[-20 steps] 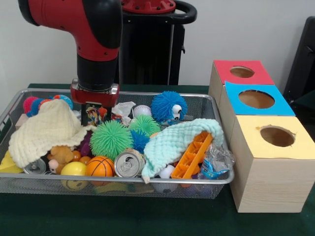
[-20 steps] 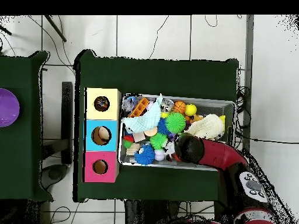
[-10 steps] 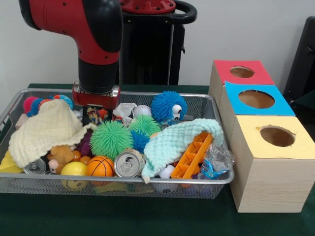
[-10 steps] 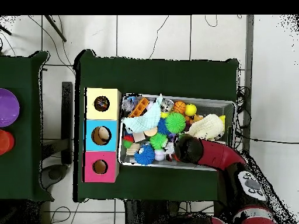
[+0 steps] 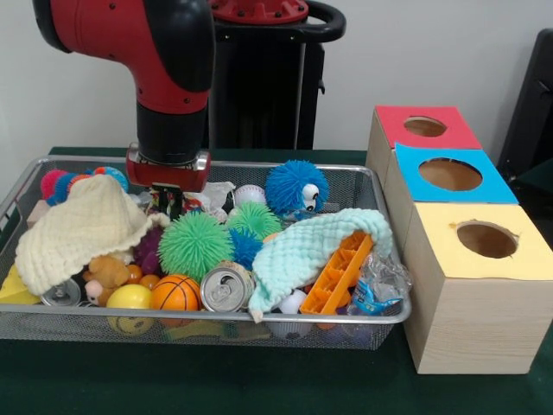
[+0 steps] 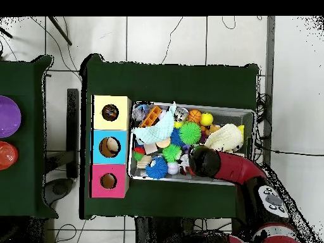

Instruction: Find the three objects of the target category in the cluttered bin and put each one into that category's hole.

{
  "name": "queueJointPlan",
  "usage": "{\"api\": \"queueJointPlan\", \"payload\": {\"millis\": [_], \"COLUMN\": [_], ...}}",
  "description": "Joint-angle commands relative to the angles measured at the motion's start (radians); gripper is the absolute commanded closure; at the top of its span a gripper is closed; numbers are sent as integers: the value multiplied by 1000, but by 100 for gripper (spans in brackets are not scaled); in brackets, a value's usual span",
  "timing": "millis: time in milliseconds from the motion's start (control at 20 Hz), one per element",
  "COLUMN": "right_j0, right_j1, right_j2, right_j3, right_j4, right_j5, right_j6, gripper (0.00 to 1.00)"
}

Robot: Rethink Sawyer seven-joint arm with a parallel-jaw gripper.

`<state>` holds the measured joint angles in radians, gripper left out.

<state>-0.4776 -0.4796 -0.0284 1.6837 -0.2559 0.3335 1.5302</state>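
front view: at the wire bin's (image 5: 34, 324) near edge lie a can (image 5: 226, 288) and basketball (image 5: 175, 292); mid-bin a green spiky ball (image 5: 194, 245); by the far edge the claw (image 5: 168, 201) dips among toys, grip unclear.

fingers (image 5: 167, 201) half-hidden among toys

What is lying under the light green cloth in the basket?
Under the light green cloth an orange plastic piece sticks out, and a white ball shows at its hem. Anything deeper is covered.
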Motion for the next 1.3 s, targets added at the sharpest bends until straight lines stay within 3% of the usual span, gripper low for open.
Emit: {"api": "queueJointPlan", "payload": {"millis": [50, 850, 1100, 1300], "right_j0": [34, 39, 38, 57], "right_j1": [-3, -33, -74, -104], "right_j2": [0, 6, 32, 41], "right_j3": [-102, -89, -84, -113], "right_j4": [28, 25, 18, 28], "right_j5": [15, 17, 1, 60], "right_j6": [152, 133, 114, 96], "gripper": [100, 100, 100, 100]}}
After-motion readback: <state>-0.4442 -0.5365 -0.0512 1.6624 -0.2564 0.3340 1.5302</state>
